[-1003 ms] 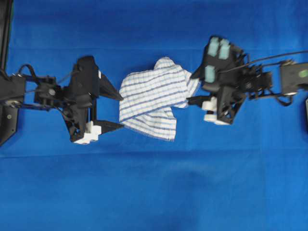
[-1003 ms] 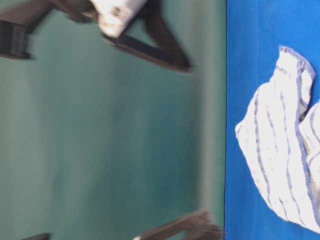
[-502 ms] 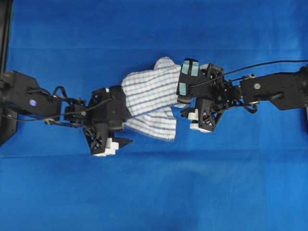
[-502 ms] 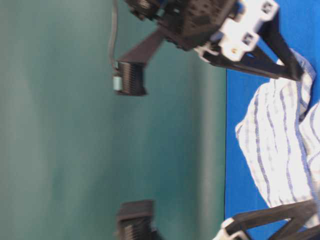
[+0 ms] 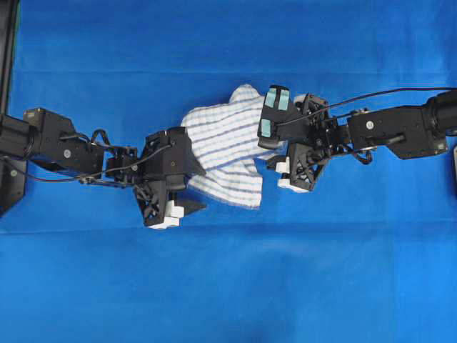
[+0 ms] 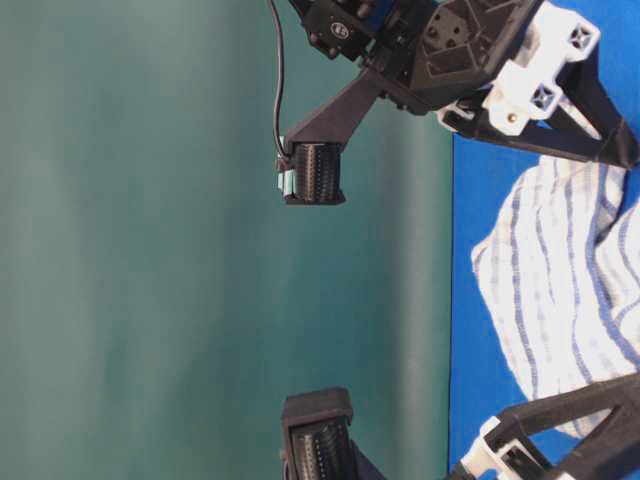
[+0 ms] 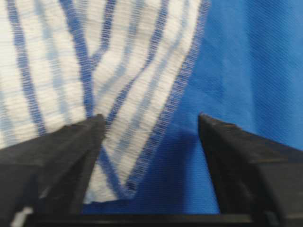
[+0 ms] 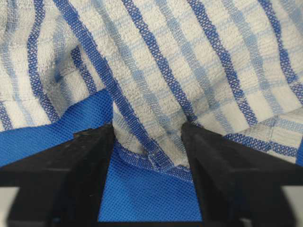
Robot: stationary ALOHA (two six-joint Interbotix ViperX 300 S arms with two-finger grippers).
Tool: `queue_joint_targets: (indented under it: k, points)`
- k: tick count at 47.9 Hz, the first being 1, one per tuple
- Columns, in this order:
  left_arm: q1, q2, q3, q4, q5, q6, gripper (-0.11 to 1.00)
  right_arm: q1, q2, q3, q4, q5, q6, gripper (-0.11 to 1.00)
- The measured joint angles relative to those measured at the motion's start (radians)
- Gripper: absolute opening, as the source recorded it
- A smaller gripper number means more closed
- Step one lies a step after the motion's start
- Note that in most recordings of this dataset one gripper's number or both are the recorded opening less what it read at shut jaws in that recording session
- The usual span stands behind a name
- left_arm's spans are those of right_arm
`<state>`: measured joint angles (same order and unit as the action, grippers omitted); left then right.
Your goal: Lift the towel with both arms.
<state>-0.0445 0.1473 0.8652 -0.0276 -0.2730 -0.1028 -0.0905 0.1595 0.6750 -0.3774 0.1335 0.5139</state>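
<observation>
The towel (image 5: pixel 228 143), white with blue plaid stripes, lies crumpled on the blue table cover, and both arms reach in to it. My left gripper (image 5: pixel 198 189) is open at its lower left edge. In the left wrist view a hemmed towel corner (image 7: pixel 137 156) lies between the fingers, against the left finger (image 7: pixel 71 151) and apart from the right one. My right gripper (image 5: pixel 270 151) is open over the right edge. There a bunched fold of towel (image 8: pixel 151 142) fills the gap at my right gripper (image 8: pixel 147 130) and touches both fingers. The table-level view shows the towel (image 6: pixel 560 290) crumpled on the table.
The blue table cover (image 5: pixel 228 286) spreads all around the towel. A black frame (image 5: pixel 8 43) stands at the far left edge. A green wall (image 6: pixel 150 250) backs the table-level view. A cable (image 5: pixel 385 93) runs along the right arm.
Both arms have come down onto the towel's edges. The jaws of both grippers now stand a little narrower, with cloth between them.
</observation>
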Motion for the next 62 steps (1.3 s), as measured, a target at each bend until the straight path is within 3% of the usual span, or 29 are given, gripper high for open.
queue_joint_targets:
  k: [8,12,30,38,62]
  points:
    - [0.015,0.002,0.002,0.000,0.037,-0.002,0.18,-0.003,0.000,0.000,0.000,0.000,0.000,0.10]
    - [0.023,0.000,0.002,0.000,0.054,0.002,0.03,-0.005,0.000,0.000,0.000,0.000,0.000,0.05]
    - [0.025,-0.040,-0.003,0.002,0.110,-0.003,0.03,-0.003,-0.005,0.002,0.000,0.002,0.002,0.05]
    - [0.025,-0.146,-0.029,0.000,0.224,-0.032,0.03,-0.002,-0.074,0.000,0.011,0.031,0.003,0.05]
    - [0.025,-0.523,-0.195,-0.002,0.617,-0.057,0.03,0.011,-0.433,-0.147,0.017,0.390,-0.018,0.05]
